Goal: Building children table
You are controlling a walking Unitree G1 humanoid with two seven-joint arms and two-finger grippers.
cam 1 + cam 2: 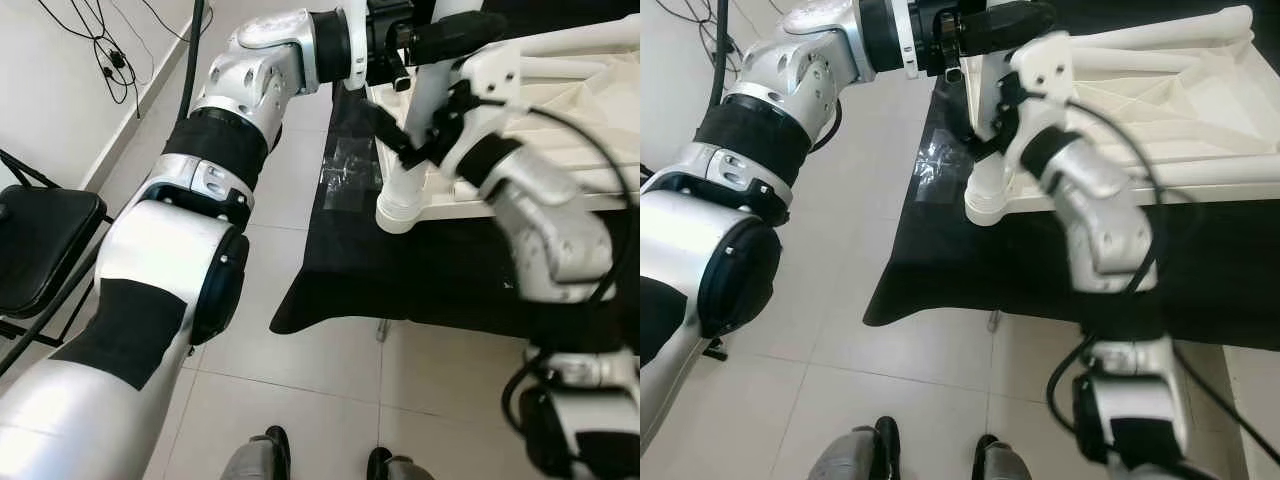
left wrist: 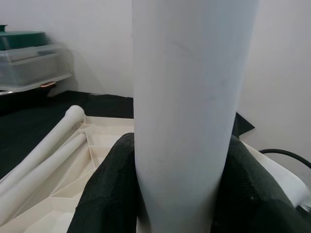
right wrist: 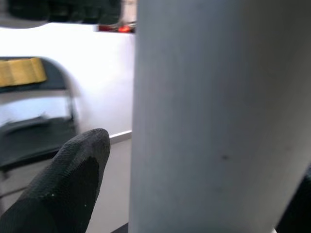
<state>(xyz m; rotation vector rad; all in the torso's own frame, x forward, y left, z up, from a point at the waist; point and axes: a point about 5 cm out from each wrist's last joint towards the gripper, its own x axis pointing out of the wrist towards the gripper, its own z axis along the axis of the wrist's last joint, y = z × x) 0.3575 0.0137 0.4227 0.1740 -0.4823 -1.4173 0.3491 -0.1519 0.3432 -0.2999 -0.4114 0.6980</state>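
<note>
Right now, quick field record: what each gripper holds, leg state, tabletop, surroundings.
left gripper: shut on the white table leg, upper part
right gripper: open around the same leg, lower down
leg: upright, foot at the corner of the upside-down white tabletop
spare legs: lying in the tabletop's ribbed underside
support: black cloth
nearby: black folding chair, tiled floor

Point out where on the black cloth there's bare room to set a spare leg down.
Free: the black cloth between the upturned tabletop and the cloth's near edge, beside the clear plastic scrap. Crowded: the tabletop's corner, where the left end effector clamps the white leg and the right end effector is open around it.
</note>
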